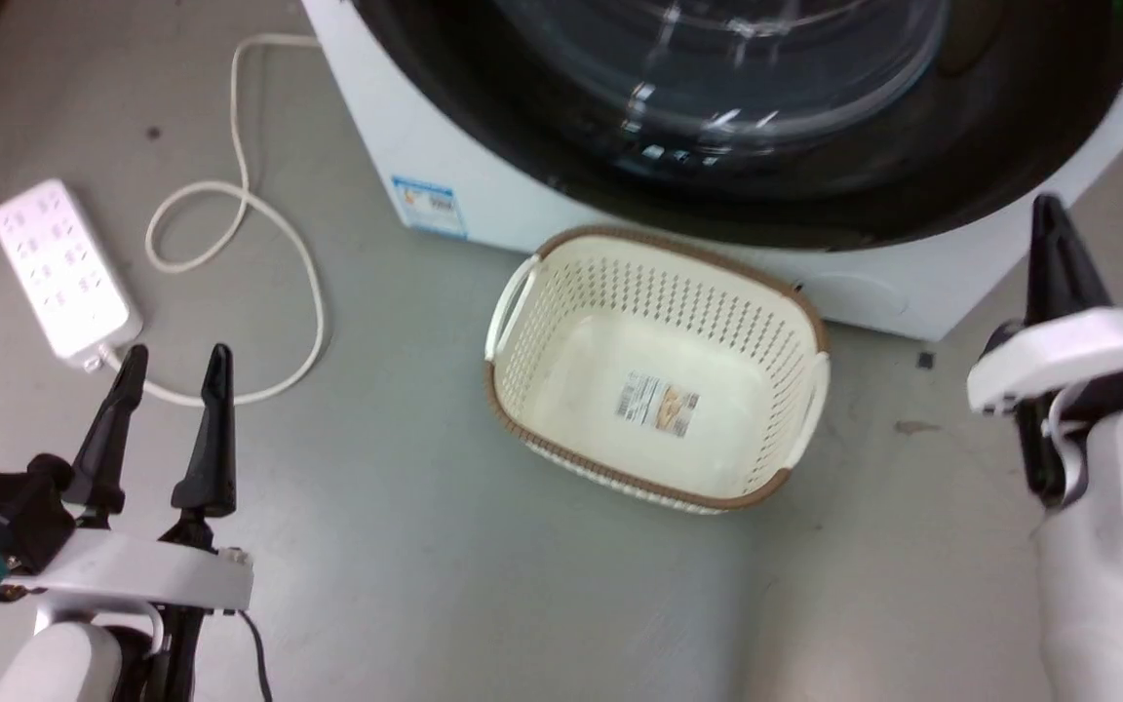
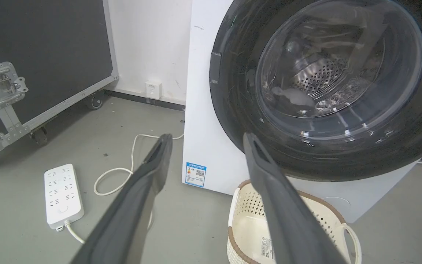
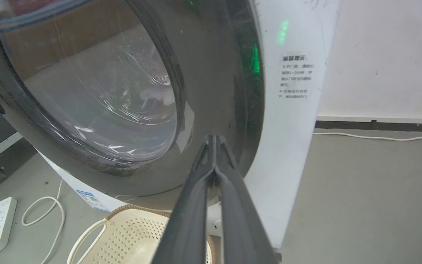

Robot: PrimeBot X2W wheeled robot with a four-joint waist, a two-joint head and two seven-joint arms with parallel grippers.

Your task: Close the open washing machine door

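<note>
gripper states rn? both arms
Left gripper: open, holding nothing.
Right gripper: shut, nothing between its fingers, tips pointing at the washing machine door rim.

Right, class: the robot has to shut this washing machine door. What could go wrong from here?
1. The right gripper, shut, points at the door on its glossy rim; a push there might slip sideways.
2. The basket sits on the floor just below the door; an arm or the robot's base moving in could knock it.
3. The cable on the floor could catch a wheel.
</note>
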